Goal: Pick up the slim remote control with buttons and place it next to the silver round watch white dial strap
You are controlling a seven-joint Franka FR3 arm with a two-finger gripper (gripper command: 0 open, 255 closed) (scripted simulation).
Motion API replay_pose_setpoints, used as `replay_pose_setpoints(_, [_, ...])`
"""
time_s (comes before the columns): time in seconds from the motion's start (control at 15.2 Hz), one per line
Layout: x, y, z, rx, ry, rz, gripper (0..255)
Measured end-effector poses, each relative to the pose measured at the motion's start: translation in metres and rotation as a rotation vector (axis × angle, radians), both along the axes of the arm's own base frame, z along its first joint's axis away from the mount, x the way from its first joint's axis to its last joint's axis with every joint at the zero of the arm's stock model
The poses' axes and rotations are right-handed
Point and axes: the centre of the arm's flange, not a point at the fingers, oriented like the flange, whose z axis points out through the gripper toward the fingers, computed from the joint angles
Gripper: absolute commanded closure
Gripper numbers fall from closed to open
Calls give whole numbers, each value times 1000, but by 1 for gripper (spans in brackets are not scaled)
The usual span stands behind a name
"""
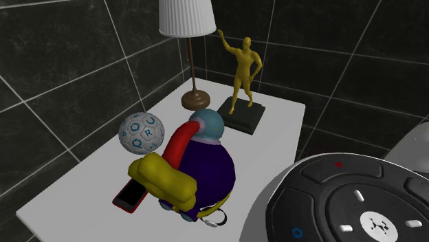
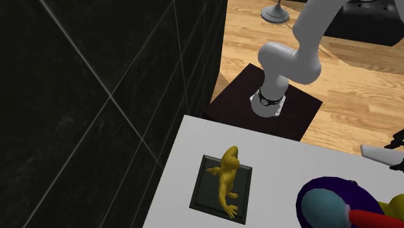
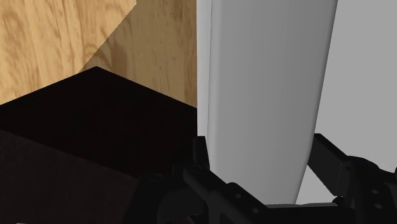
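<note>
Remote control: drawn plain pale grey, slim and long, no buttons discernible. It ran out lengthwise from between my fingers, one black finger pressed against each long edge, so I was pinching it. As far as I could tell, it hung off the worktop. Past it, the wrist view showed the dark stand and the wood floor.

In the second exterior view the remote control appeared at the right edge, over the worktop's border on the side nearer the stand.

Watch: I could see only a silver loop in the shoulder view, on the worktop, touching or just beside a purple, yellow and red toy figure.

Also on the worktop:
- a red-edged phone against the toy
- a lettered ball
- a gold statuette on a dark base
- a lamp
</note>
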Motion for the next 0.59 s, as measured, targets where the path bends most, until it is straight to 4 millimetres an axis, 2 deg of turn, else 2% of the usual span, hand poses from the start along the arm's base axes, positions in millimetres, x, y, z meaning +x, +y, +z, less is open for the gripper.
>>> replay_pose_setpoints(0.59, [1, -1, -49, 0, 0, 0, 255])
